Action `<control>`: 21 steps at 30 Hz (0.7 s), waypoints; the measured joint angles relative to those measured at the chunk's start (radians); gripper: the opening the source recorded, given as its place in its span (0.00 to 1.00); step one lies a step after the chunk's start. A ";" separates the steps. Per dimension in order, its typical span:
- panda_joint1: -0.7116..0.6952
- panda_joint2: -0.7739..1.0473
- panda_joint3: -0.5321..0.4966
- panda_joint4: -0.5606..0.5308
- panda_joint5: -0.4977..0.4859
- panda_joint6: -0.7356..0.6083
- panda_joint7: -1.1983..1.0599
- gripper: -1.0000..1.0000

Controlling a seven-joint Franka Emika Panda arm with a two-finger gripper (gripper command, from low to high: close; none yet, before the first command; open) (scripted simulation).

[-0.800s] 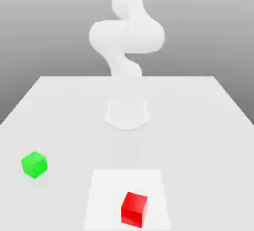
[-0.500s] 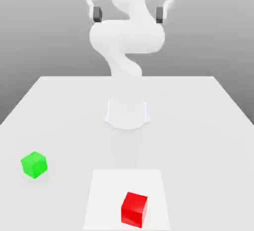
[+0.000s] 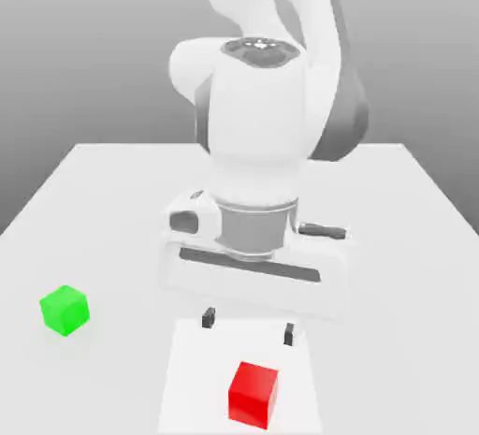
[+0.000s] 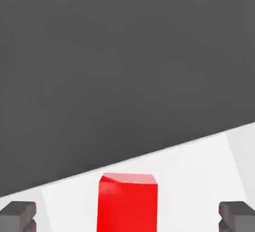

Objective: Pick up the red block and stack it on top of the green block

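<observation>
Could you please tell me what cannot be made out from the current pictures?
- Red block, hand view: its lower part is cut off by the picture's edge.
- Green block, exterior view: its far faces are hidden behind its near ones.
- Robot arm, exterior view: its upper part is cut off by the top edge; its base is hidden behind the lowered hand.

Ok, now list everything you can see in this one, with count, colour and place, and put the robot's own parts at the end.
red block: one, red, on the white square, near the table's front edge
green block: one, green, on the table at the exterior view's left
white square: one, brighter white than the table, under the red block
table: one, pale grey-white, beneath everything
arm: one, white with grey parts, over the table
gripper: one, white body, two dark fingertips spread apart, holding nothing
</observation>
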 joint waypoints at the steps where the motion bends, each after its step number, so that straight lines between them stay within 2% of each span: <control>1: 0.002 0.036 -0.002 0.000 -0.001 0.024 0.006 0.50; 5: 0.022 0.180 -0.028 0.018 -0.033 0.140 0.035 0.50; 6: 0.027 0.202 -0.034 0.021 -0.038 0.158 0.039 0.00; 13: 0.025 0.200 -0.032 0.021 -0.039 0.157 0.040 0.00; 18: 0.006 0.043 -0.010 -0.006 0.007 0.026 0.009 0.00; 21: -0.058 -0.024 -0.089 -0.047 0.021 0.000 0.077 0.00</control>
